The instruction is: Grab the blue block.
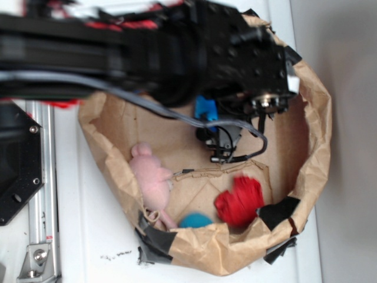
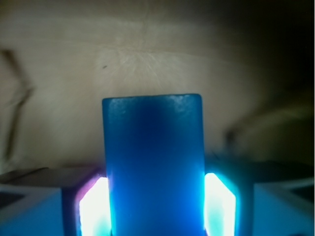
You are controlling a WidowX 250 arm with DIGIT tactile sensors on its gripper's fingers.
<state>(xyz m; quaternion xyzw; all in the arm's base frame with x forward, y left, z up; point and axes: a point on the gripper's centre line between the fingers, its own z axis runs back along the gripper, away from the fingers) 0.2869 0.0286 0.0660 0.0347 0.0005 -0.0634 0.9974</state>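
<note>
Exterior view: blue block (image 1: 205,108) shows only as a small bright-blue patch under the black arm, above the gripper (image 1: 222,154), inside the brown paper bag (image 1: 318,118); its axis can't be read here; pink plush mouse (image 1: 151,177), teal ball (image 1: 195,220) and red pom-pom (image 1: 238,200) sit near the bag's lower rim, well apart from the gripper. Wrist view: block (image 2: 153,162) is a smooth blue slab, long axis running up the image, clamped between both glowing fingers (image 2: 93,209); bare paper ahead.

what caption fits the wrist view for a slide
Blue block held upright between the gripper fingers, brown paper behind.
</note>
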